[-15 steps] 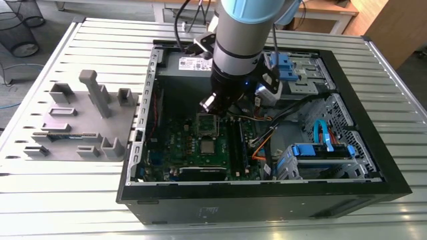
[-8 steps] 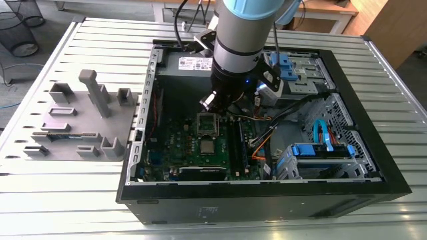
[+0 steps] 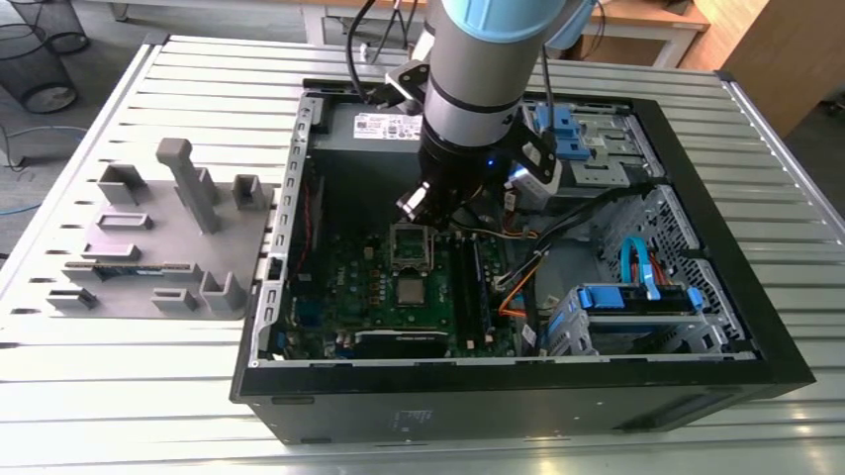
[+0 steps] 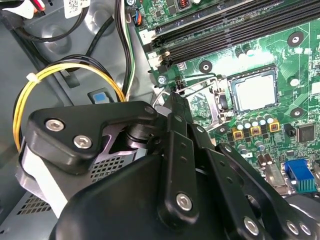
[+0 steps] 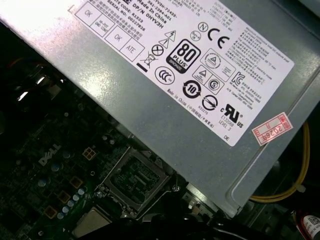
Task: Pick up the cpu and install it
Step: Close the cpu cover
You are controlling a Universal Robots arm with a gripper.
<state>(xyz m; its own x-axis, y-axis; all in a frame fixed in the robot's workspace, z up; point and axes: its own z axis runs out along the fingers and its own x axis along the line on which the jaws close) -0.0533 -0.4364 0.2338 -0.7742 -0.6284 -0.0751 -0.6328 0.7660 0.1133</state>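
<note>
While the arm reaches down into the open computer case [image 3: 528, 401], the gripper [image 4: 175, 101] hangs low over the green motherboard [image 4: 225, 61], close to the power supply [image 5: 165, 100] and nearest the hinged socket frame [image 5: 118, 169], which stands raised. The claw is shut, and nothing can be seen held in it. The cpu [image 4: 253, 90] lies flat in its socket, silver top up and square to the socket's edges in the second wrist view. It sits just beside the raised frame and apart from the gripper. In the exterior view it is the small bright square [image 3: 414, 290] in the middle of the board, next to the memory slots [image 4: 225, 30]. By my reading the pick-up and placing are done, and the step in hand is securing the chip, since the frame is not yet down. Closing it would call for a gentle, even press that does not nudge the chip, and for keeping clear of the yellow cable [image 4: 60, 72] near the wrist.
</note>
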